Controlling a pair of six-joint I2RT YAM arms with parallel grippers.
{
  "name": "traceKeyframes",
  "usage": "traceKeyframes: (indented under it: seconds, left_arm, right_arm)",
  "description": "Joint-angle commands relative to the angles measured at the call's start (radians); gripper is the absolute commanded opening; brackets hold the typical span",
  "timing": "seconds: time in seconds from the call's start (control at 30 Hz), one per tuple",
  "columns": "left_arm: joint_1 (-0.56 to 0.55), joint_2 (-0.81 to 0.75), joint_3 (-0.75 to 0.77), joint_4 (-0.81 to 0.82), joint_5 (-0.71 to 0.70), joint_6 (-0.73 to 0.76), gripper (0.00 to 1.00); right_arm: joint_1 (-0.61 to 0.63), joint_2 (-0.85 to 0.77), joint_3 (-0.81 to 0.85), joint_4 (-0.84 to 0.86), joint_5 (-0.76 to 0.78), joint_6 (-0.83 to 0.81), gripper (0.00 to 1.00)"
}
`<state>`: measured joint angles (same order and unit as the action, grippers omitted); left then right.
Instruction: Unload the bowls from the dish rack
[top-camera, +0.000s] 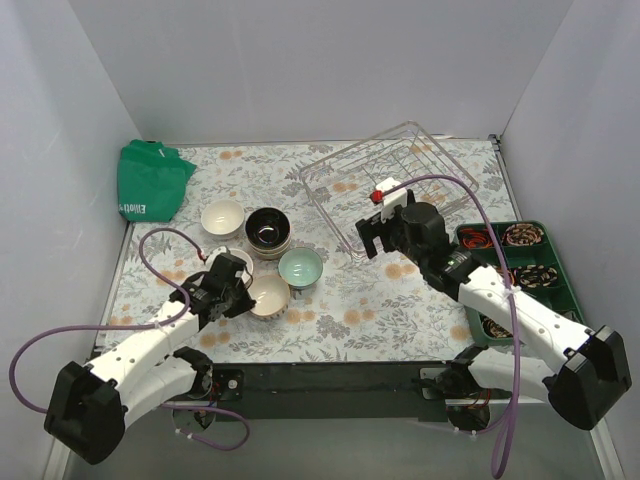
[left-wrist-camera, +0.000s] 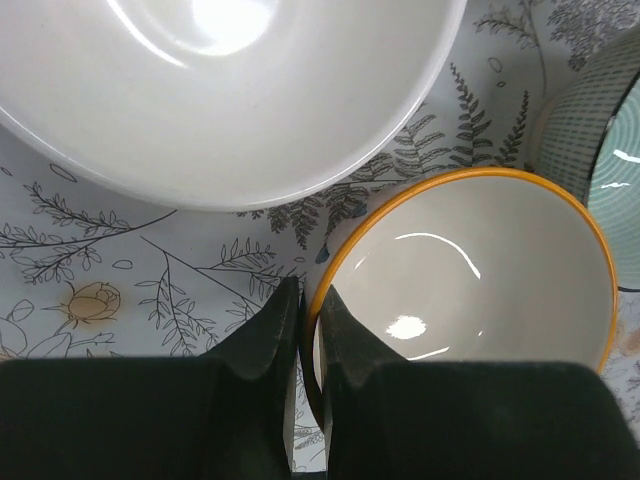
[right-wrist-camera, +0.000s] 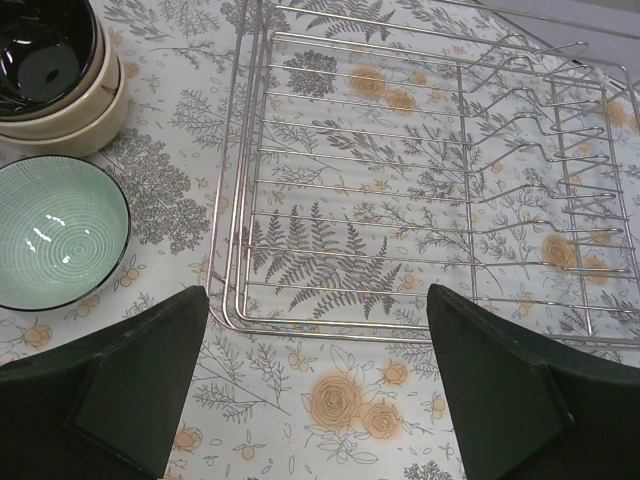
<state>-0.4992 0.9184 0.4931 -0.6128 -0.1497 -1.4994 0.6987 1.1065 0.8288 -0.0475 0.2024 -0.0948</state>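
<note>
The wire dish rack (top-camera: 392, 180) stands at the back right and holds no bowls; in the right wrist view the rack (right-wrist-camera: 420, 180) is bare. The bowls sit left of it: a white one (top-camera: 222, 217), a black-inside one (top-camera: 268, 229) on a cream stack, a mint one (top-camera: 300, 266) and an orange-rimmed one (top-camera: 270, 297). My left gripper (top-camera: 243, 288) is shut on the orange bowl's rim, which rests on the cloth; in the left wrist view the jaws (left-wrist-camera: 310, 295) pinch the orange bowl (left-wrist-camera: 470, 280). My right gripper (top-camera: 372, 238) is open and empty above the rack's near left corner (right-wrist-camera: 317, 300).
A large white bowl (left-wrist-camera: 220, 90) lies just beyond the orange one, with the mint bowl (left-wrist-camera: 610, 150) at its right. A green bag (top-camera: 150, 180) lies at the back left. A dark green compartment tray (top-camera: 520, 270) of small items sits at the right edge.
</note>
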Motion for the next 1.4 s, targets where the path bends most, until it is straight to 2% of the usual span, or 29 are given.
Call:
traceKeyframes:
  seconds: [0.0,0.07,0.27,0.4,0.5,0.57,0.63,0.73,0.93,1.03,1.2,1.37]
  left_arm:
    - [-0.044,-0.004,-0.03,0.061,-0.071,-0.09,0.09]
    - [-0.055,-0.019,-0.044,0.071,-0.112,-0.113,0.17]
    - [-0.071,-0.064,-0.085,0.082,-0.156,-0.145,0.28]
    - [-0.073,-0.105,-0.077,0.071,-0.159,-0.15,0.48]
    - [-0.073,-0.159,-0.041,0.036,-0.16,-0.159,0.57]
    - [-0.073,-0.197,0.011,0.009,-0.16,-0.154,0.7]
    - [-0.073,-0.214,0.088,-0.016,-0.192,-0.11,0.86]
    - [-0.071,-0.225,0.172,-0.028,-0.28,-0.021,0.98]
    - [-0.07,-0.201,0.355,0.01,-0.419,0.177,0.98]
    - [-0.068,-0.222,0.429,-0.01,-0.461,0.203,0.98]
    - [-0.07,-0.337,0.481,-0.051,-0.531,0.29,0.98]
    - [-0.068,-0.516,0.49,-0.094,-0.583,0.354,0.98]
  right_arm:
    - [-0.015,-0.046,-0.014,0.08,-0.006,0.029,0.98]
    - [-0.021,-0.059,-0.025,0.087,0.005,0.033,0.98]
    - [-0.033,-0.092,-0.06,0.138,0.022,0.05,0.98]
    - [-0.038,-0.093,-0.062,0.141,0.025,0.061,0.98]
    - [-0.039,-0.096,-0.062,0.141,0.035,0.067,0.98]
    - [-0.044,-0.099,-0.056,0.141,0.048,0.069,0.98]
    - [-0.053,-0.099,-0.051,0.14,0.064,0.072,0.98]
    - [-0.076,-0.096,-0.036,0.123,0.081,0.087,0.98]
    - [-0.211,-0.097,0.024,0.005,0.103,0.25,0.99]
    - [-0.304,-0.129,0.044,-0.077,0.132,0.329,0.98]
    - [-0.352,-0.29,0.03,-0.161,0.276,0.356,0.99]
    - [-0.352,-0.52,-0.02,-0.181,0.311,0.311,0.98]
